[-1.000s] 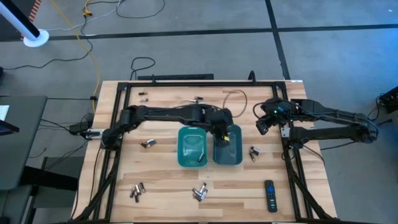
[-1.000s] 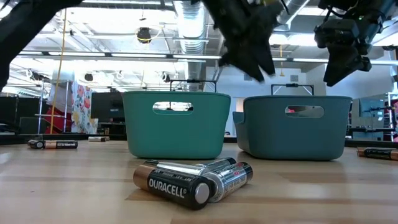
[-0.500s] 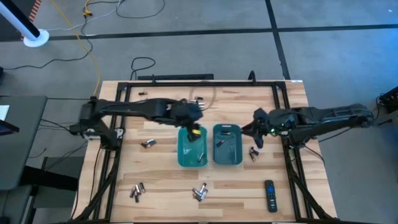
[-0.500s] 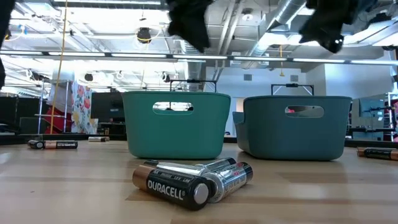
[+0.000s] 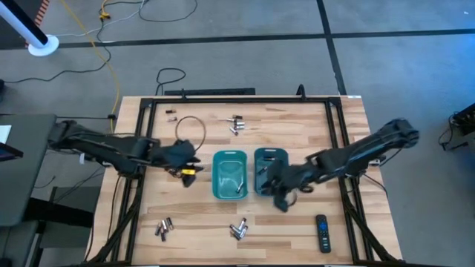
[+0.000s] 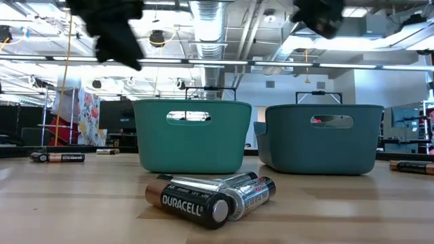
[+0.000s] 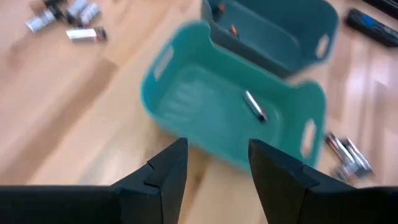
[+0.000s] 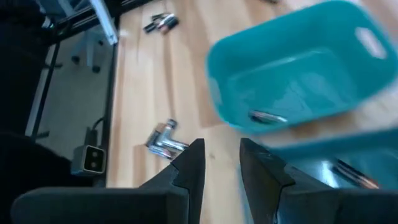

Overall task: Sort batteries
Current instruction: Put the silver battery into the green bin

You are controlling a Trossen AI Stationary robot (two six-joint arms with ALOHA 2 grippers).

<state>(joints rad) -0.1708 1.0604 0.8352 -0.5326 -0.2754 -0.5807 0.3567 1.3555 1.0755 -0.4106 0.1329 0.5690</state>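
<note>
Two bins stand side by side mid-table: a teal bin (image 5: 228, 175) and a darker bin (image 5: 271, 172). One silvery battery (image 7: 255, 106) lies in the teal bin, and two dark ones lie in the darker bin. More batteries lie loose on the wood in clusters: at the far side (image 5: 236, 124), near left (image 5: 165, 227) and near middle (image 5: 239, 230). My left gripper (image 5: 190, 162) hangs open above the table, left of the teal bin, with nothing between its fingers (image 7: 217, 144). My right gripper (image 5: 278, 194) hangs open at the darker bin's near right corner, also holding nothing (image 8: 222, 144).
A black remote (image 5: 322, 232) lies near the table's near right corner. A black metal frame (image 5: 141, 119) runs along the table's edges. In the low view a battery cluster (image 6: 210, 196) lies in front of both bins. Bare wood shows between the bins and the near edge.
My left gripper has swept from above the darker bin, over the teal bin, toward the table's left edge. My right gripper has swung from the far right side toward the near edge and the darker bin, and its wrist has turned.
</note>
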